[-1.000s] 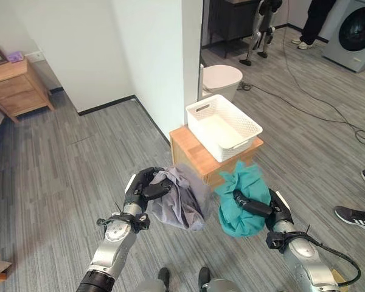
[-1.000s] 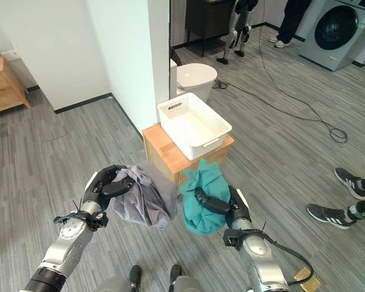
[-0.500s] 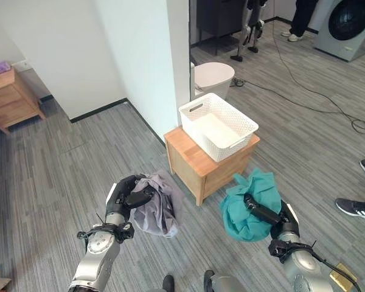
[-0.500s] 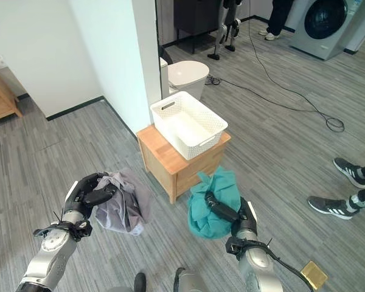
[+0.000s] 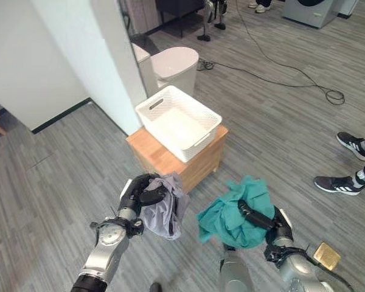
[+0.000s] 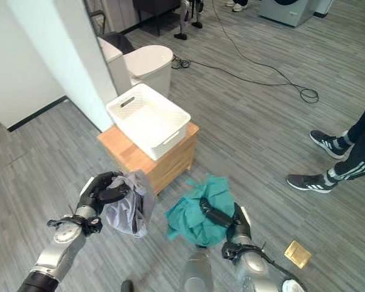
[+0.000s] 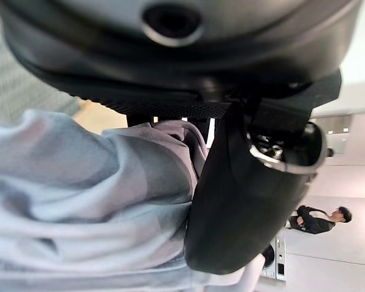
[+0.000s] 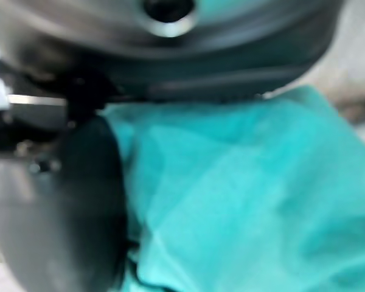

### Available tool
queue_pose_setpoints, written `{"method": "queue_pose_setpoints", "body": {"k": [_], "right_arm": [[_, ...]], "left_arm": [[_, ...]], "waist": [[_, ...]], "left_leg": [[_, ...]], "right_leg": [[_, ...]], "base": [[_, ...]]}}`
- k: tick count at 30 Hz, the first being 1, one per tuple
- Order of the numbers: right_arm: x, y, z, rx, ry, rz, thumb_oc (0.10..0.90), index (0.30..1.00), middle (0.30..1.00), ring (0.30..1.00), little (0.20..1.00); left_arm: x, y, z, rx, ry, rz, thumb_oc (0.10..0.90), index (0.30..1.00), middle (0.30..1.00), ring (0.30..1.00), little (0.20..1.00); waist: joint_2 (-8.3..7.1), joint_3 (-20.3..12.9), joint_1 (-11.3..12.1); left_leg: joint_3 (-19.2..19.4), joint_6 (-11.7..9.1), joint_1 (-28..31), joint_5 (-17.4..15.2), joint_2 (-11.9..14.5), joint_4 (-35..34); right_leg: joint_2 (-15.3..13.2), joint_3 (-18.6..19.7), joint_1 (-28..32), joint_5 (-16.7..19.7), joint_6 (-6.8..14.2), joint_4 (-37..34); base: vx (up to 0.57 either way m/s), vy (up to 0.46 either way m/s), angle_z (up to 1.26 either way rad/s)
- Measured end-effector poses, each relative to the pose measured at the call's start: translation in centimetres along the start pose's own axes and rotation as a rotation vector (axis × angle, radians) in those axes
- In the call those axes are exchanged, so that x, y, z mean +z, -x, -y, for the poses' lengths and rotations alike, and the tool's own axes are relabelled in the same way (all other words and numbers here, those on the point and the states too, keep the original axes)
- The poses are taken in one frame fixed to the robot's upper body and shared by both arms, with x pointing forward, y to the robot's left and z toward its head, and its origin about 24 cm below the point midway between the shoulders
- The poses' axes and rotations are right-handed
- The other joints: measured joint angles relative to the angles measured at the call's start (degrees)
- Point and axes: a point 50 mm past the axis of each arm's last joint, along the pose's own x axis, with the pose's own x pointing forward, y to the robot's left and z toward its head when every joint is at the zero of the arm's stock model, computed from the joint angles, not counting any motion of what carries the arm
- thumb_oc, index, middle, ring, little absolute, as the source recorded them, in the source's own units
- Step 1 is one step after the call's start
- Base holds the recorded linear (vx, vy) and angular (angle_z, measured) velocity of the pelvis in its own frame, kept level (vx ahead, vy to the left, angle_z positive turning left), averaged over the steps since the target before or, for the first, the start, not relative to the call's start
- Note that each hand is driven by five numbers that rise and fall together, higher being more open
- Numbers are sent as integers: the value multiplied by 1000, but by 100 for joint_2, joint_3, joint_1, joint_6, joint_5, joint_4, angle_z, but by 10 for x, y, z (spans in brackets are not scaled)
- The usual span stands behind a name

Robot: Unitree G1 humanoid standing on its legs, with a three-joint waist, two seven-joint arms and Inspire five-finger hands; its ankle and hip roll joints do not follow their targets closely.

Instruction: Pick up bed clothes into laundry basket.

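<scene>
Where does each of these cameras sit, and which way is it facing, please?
Left eye view: on the head, looking down at the white basket on the wooden cabinet; both arms rise from below.
Right eye view: beside it, same scene; left hand grips the grey cloth, right hand the teal cloth.
Left wrist view: on the left wrist, along its hand at grey cloth.
Right wrist view: on the right wrist, along its hand at teal cloth.
Shared: both eye views show basket, cabinet and a person's shoes.
</scene>
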Motion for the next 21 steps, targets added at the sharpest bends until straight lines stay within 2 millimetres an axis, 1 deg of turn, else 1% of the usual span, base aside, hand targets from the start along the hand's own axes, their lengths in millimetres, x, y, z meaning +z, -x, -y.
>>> {"method": "queue_pose_setpoints", "body": {"k": [1,2,3,4,5,6,7,8,9,10,11,12,13,14,16,17,18,19,20,21], "right_arm": [[5,-4,6,-8,24,6,400,300,300,300,300],[11,-6,9,-10,42,21,400,300,300,300,300],[15,-8,10,-15,39,37,400,300,300,300,300],[22,-13,11,-14,54,51,400,300,300,300,300],[24,-13,9,0,62,58,400,300,300,300,300],[30,-17,4,16,70,79,400,300,300,300,300],[33,-16,5,15,73,90,400,300,300,300,300],[39,-15,5,13,71,114,400,300,300,300,300],[47,-16,2,38,86,148,400,300,300,300,300],[54,-15,1,56,110,168,400,300,300,300,300],[60,-12,3,71,139,186,400,300,300,300,300],[70,-9,4,83,172,218,400,300,300,300,300],[79,-8,5,97,207,247,400,300,300,300,300],[90,-9,5,119,261,278,400,300,300,300,300],[101,-10,10,118,311,304,400,300,300,300,300],[108,-9,16,110,346,315,400,300,300,300,300],[118,-7,25,87,383,329,400,300,300,300,300],[130,-6,35,50,426,349,400,300,300,300,300],[136,-6,39,35,443,360,400,300,300,300,300],[146,-5,44,15,469,382,400,300,300,300,300]], "left_arm": [[2,-3,6,-34,1,7,400,300,300,300,300],[3,-4,10,-51,15,16,400,300,300,300,300],[9,-7,12,-68,10,33,400,300,300,300,300],[13,-11,15,-76,26,47,400,300,300,300,300],[18,-13,16,-86,45,62,400,300,300,300,300],[18,-12,14,-76,62,64,400,300,300,300,300],[19,-13,16,-83,82,65,400,300,300,300,300],[21,-14,20,-101,121,76,400,300,300,300,300],[24,-11,19,-109,147,89,400,300,300,300,300],[27,-11,19,-121,174,99,400,300,300,300,300],[29,-10,20,-135,202,113,400,300,300,300,300],[32,-8,20,-145,235,128,400,300,300,300,300],[34,-7,18,-147,257,143,400,300,300,300,300],[36,-4,12,-133,275,155,400,300,300,300,300],[39,3,4,-117,273,167,400,300,300,300,300],[40,8,1,-111,272,178,400,300,300,300,300],[42,12,1,-113,271,191,400,300,300,300,300],[47,15,-1,-114,261,210,400,300,300,300,300],[50,16,-5,-109,251,223,400,300,300,300,300],[56,19,-13,-91,230,245,400,300,300,300,300]], "waist": [[-93,-5,-13],[-81,-44,-6],[-236,-50,-16],[-252,-20,112],[-447,79,278],[-549,128,443],[-634,176,462],[-697,196,552],[-721,230,737],[-709,231,736],[-617,172,742],[-598,146,763],[-517,104,833],[-461,73,923],[-412,44,929],[-310,-15,909],[-139,-113,890],[-1,-197,853],[-3,-196,840],[-50,-209,851]], "left_leg": [[-101,-121,-169,141,-3,305],[-324,-279,-219,376,36,473],[-376,-320,-458,425,2,969],[-346,-195,-753,751,-7,1464],[-494,-258,-812,1167,-49,1906],[-534,-217,-875,1258,-114,2232],[-505,-302,-1035,1215,-181,2532],[-194,-230,-1270,1016,-367,2825],[96,-86,-1458,894,-510,2854],[480,-94,-1606,779,-406,2639],[961,-4,-1621,751,-351,2063],[1312,41,-1673,731,-390,1389],[1367,50,-1665,742,-480,835],[1288,162,-1616,837,-534,581],[1217,232,-1303,910,-590,354],[1144,199,-1156,976,-584,199],[1150,289,-1053,1275,-567,22],[1134,353,-888,1240,-575,-281],[1089,368,-845,1254,-606,-378],[1047,379,-809,1262,-699,-446]], "right_leg": [[11,27,-46,-110,-87,235],[57,-17,-88,-314,-220,482],[-53,2,-124,-491,-381,599],[121,-75,-13,-576,-488,636],[125,12,166,-528,-693,546],[178,-19,381,-725,-922,550],[222,26,523,-762,-1003,447],[154,2,755,-718,-1054,225],[170,-99,942,-670,-1011,52],[262,-316,1169,-648,-1085,-220],[337,-533,1385,-617,-1117,-470],[448,-733,1575,-623,-1101,-684],[540,-809,1666,-581,-1082,-782],[655,-862,1765,-533,-1128,-879],[762,-997,2092,-547,-1104,-1045],[818,-1000,2101,-600,-1028,-1020],[903,-1015,2100,-630,-983,-1031],[940,-1058,2088,-682,-909,-1008],[901,-1065,2097,-691,-896,-987],[826,-1061,2118,-731,-830,-960]], "base": [[416,-485,5],[414,-498,15],[379,-529,12],[430,-540,5],[505,-554,-18],[386,-363,-5],[394,-247,17],[304,-109,16],[395,-127,22],[334,-68,32],[332,-47,69],[298,-39,61],[234,-15,30],[176,14,3],[152,35,14],[140,47,24],[120,39,22],[97,39,31],[66,33,37],[51,45,34]]}}
